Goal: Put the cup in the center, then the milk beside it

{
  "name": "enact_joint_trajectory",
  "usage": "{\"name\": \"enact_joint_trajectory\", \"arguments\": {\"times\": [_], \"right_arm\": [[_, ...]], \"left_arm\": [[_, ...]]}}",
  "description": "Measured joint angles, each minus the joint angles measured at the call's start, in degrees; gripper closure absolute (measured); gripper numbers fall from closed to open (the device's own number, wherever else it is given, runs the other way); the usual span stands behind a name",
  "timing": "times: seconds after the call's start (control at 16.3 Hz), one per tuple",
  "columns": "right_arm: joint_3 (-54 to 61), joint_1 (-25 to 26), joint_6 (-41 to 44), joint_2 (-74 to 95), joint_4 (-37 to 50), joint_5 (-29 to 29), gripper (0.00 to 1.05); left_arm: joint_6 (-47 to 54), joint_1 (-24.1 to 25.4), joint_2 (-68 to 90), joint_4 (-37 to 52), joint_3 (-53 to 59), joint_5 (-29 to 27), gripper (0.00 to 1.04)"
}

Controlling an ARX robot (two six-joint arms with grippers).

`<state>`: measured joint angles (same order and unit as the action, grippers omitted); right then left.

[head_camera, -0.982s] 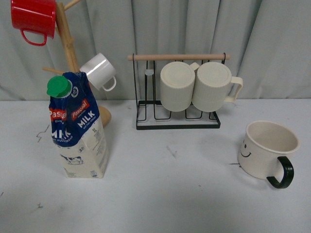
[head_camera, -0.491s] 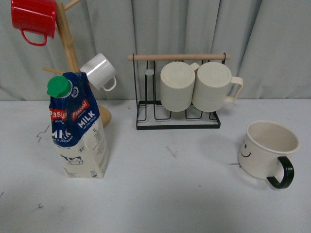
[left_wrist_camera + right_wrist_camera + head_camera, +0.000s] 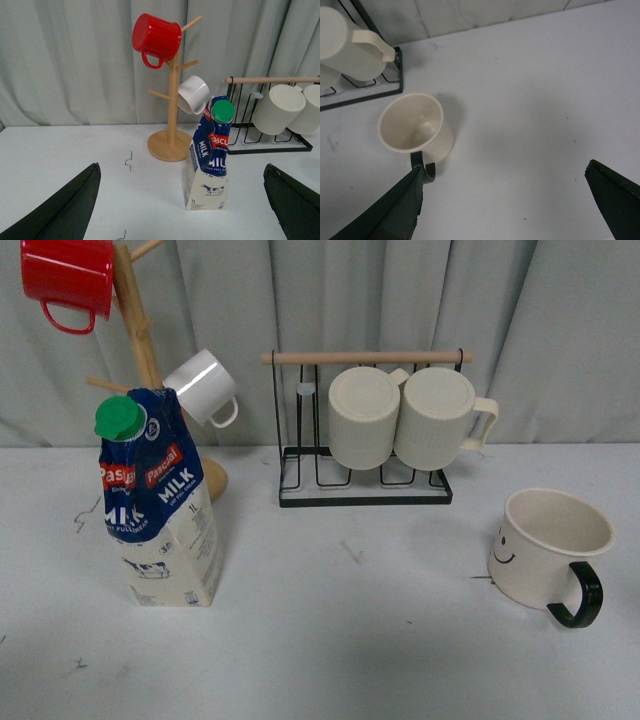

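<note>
Cup (image 3: pixel 548 545) at the right side of the desk (image 3: pixel 350 660), upright, mouth up, black handle (image 3: pixel 578 598) turned toward me and to the right. Milk (image 3: pixel 160 510) upright at the left side, just in front of the mug tree (image 3: pixel 140 340). The middle of the desk, in front of the wire rack (image 3: pixel 365 490), is bare, so neither placement has been made.

My right pincer (image 3: pixel 503 167) hangs short of the cup, off to its right, with its fingers spread wide, grasping nothing. In the right wrist view one finger overlaps the handle. My left pincer (image 3: pixel 181 167) faces the milk, likewise released and empty, and is well short of it.

Hazards, as I judge them:
- If I move in as aligned, one finger may land on the handle rather than astride the wall. The cup would then swivel or skid instead of being seized.
- A grip on the rim alone could let the heavy mug tilt as it lifts.
- Set too far back, the cup would crowd the rack and its ribbed mugs (image 3: pixel 400 420). Set too far left, it would leave no room beside it for the carton.
- The milk is tall on a narrow base with a creased top. A high or off-centre squeeze could topple it or nudge it against the tree's foot.
</note>
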<state>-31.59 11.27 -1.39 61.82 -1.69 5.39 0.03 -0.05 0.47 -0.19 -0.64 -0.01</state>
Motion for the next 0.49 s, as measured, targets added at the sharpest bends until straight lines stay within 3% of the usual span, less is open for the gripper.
{"name": "enact_joint_trajectory", "arguments": {"times": [0.49], "right_arm": [[-30.7,-4.2,0.9,34.7,-17.2,2.2,0.06]], "left_arm": [[0.0,0.0,0.0,0.0,0.0,0.0,0.07]]}}
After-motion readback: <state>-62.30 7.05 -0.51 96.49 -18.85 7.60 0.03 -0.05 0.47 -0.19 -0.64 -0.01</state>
